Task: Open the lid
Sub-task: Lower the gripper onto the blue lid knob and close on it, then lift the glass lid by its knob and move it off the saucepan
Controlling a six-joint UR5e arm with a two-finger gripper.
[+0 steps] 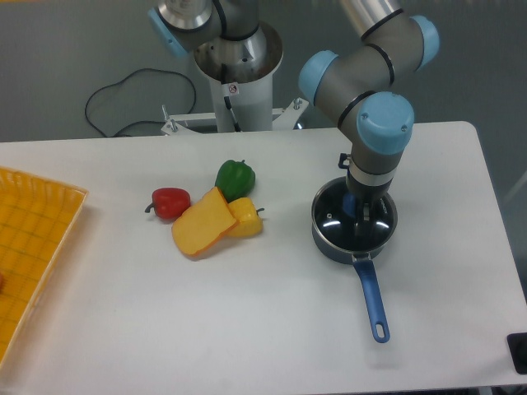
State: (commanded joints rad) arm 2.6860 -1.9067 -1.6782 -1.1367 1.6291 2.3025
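Note:
The glass lid (pixel 333 216) lies flat on the dark saucepan (pixel 338 245), whose blue handle (pixel 371 300) points toward the table's front edge. Its blue knob (pixel 351 203) shows only partly, behind the wrist. My gripper (pixel 359 212) hangs straight down over the pan's middle, with its dark fingers at the knob. The arm's grey wrist and blue cap (pixel 382 123) cover the fingers from above, so I cannot make out whether they are closed on the knob.
Left of the pan lie a green pepper (pixel 235 175), a red pepper (pixel 170 202), a yellow pepper (pixel 245 217) and an orange-yellow wedge (pixel 202 224). An orange basket (pixel 29 247) sits at the table's left edge. A black cable (pixel 136 103) loops behind the table.

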